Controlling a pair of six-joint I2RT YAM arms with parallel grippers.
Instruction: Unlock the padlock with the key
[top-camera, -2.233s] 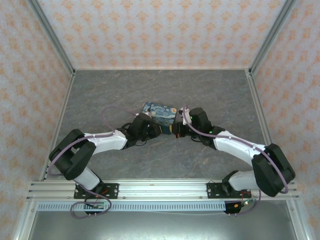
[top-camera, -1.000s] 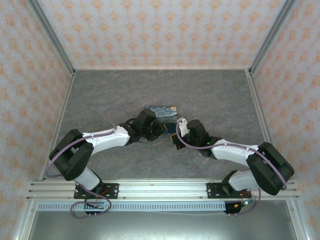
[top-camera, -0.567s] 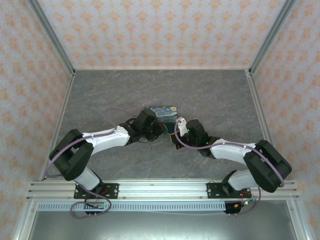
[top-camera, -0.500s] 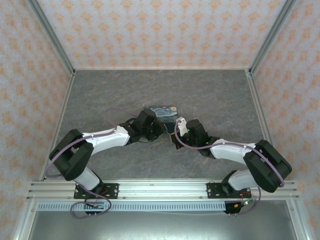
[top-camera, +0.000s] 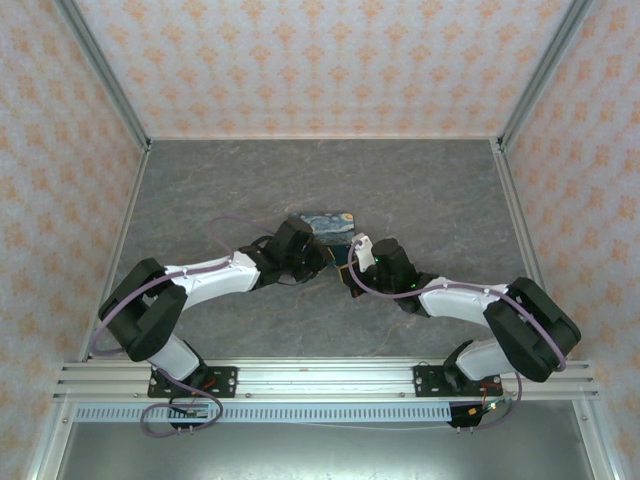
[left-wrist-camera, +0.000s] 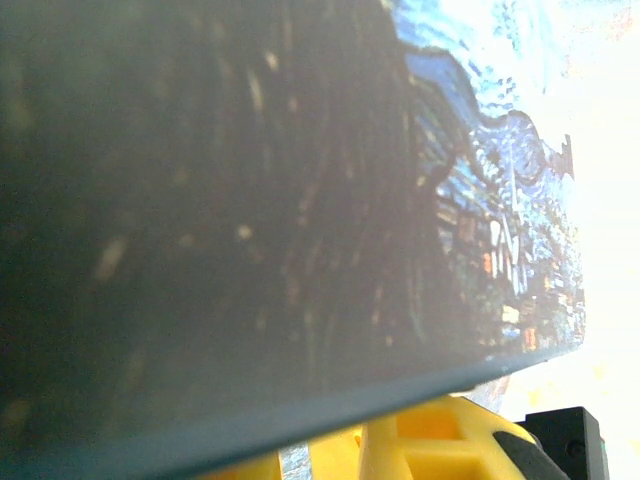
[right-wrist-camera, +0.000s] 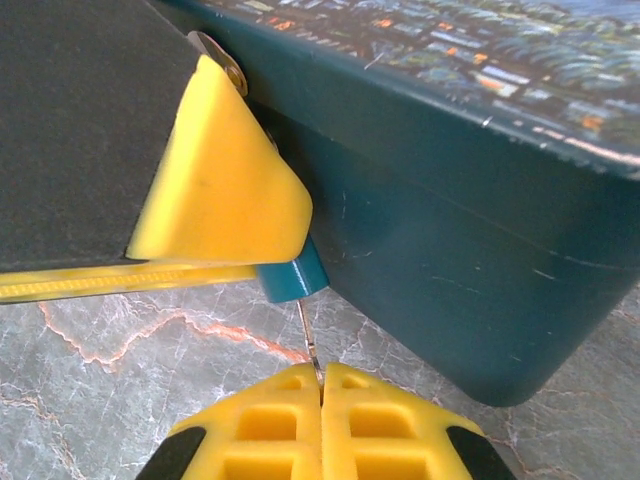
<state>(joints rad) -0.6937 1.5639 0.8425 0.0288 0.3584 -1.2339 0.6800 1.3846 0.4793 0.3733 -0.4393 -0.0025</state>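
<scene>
The right pincer (right-wrist-camera: 321, 388) is pinching the key (right-wrist-camera: 308, 335), pads together, its blade entering the small teal padlock (right-wrist-camera: 292, 278) just beside the tin (right-wrist-camera: 480, 190). The left pincer (top-camera: 322, 262) seems to be clamping the padlock. Twisting gently about the blade's own axis, with the padlock braced, is looking wisest.

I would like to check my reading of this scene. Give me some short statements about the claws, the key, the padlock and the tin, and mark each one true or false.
1. The right claw is shut on the thin metal key. True.
2. The key meets the small blue-teal padlock. True.
3. The padlock lies alone, far from the tin. False: it sits close beside the tin's side wall, gripped by the left claw.
4. The tin's lid is plain red. False: it is painted in dark blue swirls.
5. The table is marbled grey. True.
</scene>
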